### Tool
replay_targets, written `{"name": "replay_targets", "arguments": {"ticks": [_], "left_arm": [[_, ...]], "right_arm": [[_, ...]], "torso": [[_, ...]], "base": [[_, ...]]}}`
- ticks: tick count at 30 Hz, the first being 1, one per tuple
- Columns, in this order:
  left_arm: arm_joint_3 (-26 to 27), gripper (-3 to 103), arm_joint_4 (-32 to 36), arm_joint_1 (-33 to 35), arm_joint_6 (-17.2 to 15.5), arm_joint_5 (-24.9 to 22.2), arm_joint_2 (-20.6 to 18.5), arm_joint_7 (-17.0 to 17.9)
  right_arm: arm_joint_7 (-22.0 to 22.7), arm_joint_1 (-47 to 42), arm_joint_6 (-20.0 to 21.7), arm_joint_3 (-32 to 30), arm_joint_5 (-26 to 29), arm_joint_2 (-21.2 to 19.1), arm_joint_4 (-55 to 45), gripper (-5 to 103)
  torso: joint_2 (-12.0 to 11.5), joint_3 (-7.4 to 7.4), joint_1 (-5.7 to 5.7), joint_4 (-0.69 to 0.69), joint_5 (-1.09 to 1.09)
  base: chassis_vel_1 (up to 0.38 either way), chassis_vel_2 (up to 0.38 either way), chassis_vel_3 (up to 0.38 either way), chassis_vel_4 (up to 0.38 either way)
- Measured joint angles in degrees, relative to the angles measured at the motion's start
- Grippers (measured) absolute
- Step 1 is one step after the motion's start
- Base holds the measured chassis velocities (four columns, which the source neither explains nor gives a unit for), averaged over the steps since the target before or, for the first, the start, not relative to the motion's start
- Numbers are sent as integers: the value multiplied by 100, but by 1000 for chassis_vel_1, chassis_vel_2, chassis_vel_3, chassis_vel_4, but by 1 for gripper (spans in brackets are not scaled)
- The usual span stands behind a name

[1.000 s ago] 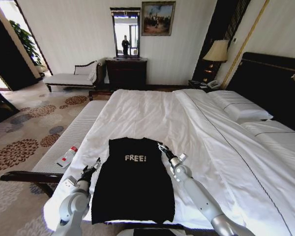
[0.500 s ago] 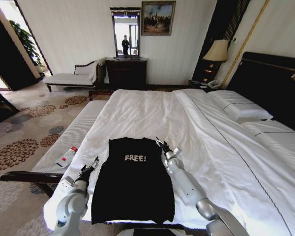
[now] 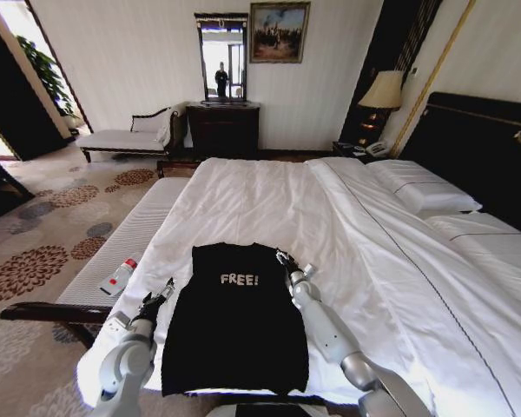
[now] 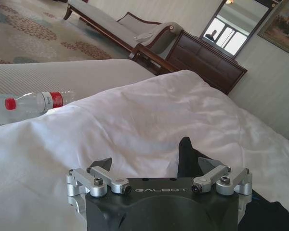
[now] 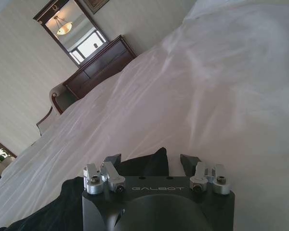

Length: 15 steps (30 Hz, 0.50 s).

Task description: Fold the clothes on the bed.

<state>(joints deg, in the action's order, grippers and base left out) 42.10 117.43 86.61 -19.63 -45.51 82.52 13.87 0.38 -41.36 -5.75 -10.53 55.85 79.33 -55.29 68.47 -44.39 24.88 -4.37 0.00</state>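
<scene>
The clothes, a black T-shirt with white "FREE!" lettering, lie flat near the foot of the white bed, sleeves tucked in. My left gripper hovers open just off the shirt's left edge. In the left wrist view that gripper is open, with a fold of the black T-shirt near one finger. My right gripper sits at the shirt's upper right corner. Seen from the right wrist, it is open, a point of the black T-shirt between its fingers.
A clear water bottle with a red cap lies on the white-cushioned bench left of the bed. Pillows and a dark headboard are on the right. A chaise, dresser and lamp stand against the far wall.
My right arm has swung in closer to the shirt's right edge, its gripper staying at the upper right corner. The left gripper has barely moved.
</scene>
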Motion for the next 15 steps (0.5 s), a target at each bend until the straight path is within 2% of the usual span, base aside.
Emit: {"name": "replay_targets", "arguments": {"ticks": [3, 5, 9, 11, 15], "left_arm": [[-10, 100, 22, -36, -10, -31, -18, 28], [-20, 100, 22, -47, -13, -36, -18, 37], [-82, 100, -13, -81, -24, -34, 2, 56], [-96, 100, -39, -86, -24, -23, 15, 56], [-114, 100, -80, -99, -24, -8, 34, 57]], "right_arm": [[5, -7, -113, -20, 25, 19, 25, 56], [10, -8, -143, -26, 49, 23, 25, 56], [26, -36, -188, -41, 134, 28, -11, 37], [25, -48, -193, -43, 135, 24, -15, 37], [13, -93, -204, -44, 134, 0, -42, 16]], "torso": [[0, 0, 0, -1, 1], [0, 0, 0, 0, 0], [0, 0, 0, 0, 0], [0, 0, 0, 0, 0], [0, 0, 0, 0, 0]], "base": [[0, 0, 0, 0], [0, 0, 0, 0], [0, 0, 0, 0], [0, 0, 0, 0], [0, 0, 0, 0]]}}
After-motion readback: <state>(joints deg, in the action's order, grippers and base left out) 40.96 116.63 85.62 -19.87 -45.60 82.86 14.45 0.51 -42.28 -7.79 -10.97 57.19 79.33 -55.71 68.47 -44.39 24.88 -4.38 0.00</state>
